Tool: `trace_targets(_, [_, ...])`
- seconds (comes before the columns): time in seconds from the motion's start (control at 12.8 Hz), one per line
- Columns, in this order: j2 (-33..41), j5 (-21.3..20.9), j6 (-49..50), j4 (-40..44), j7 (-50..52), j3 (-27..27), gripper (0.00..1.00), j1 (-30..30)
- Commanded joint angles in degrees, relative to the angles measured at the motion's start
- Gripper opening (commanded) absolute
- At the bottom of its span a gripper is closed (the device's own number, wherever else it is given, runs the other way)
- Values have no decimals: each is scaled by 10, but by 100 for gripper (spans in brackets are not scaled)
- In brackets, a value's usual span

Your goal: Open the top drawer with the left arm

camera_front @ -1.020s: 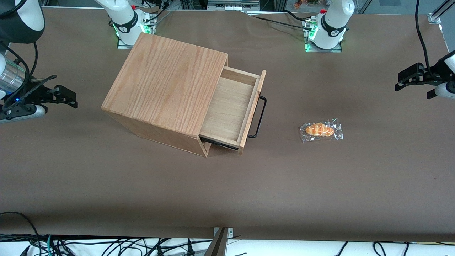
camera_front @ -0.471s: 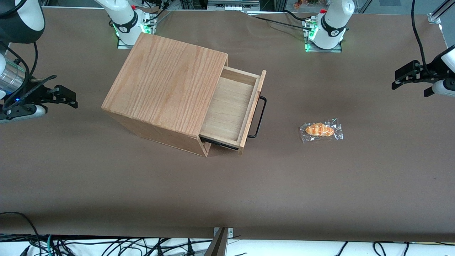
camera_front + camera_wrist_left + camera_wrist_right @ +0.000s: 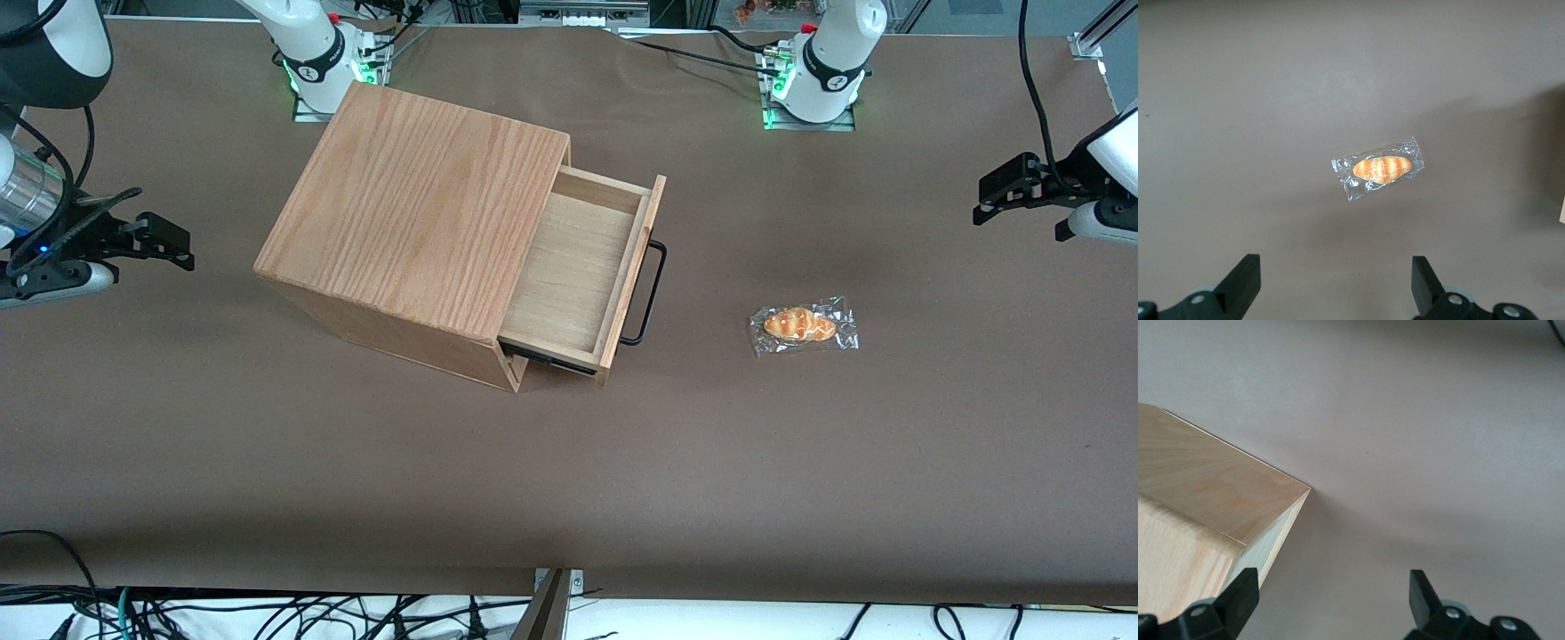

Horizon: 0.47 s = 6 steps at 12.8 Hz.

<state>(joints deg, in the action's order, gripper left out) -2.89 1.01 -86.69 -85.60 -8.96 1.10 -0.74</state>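
The top drawer stands pulled well out of the cabinet, so the opening looks done, while the left arm's gripper hangs well apart, jaws spread wide and empty

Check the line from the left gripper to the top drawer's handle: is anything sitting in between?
Only the wrapped bread roll lies on the table between the gripper, open and raised at the working arm's end, and the handle of the top drawer. It lies flat, so probably no obstacle. The drawer is already pulled out.
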Motion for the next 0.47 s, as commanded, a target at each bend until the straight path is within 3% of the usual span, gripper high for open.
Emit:
trace_targets(0.0, [10,-12,-11,-11,27,6,100,2])
trace_targets(0.39, [2,-15,-30,-11,27,6,100,0])
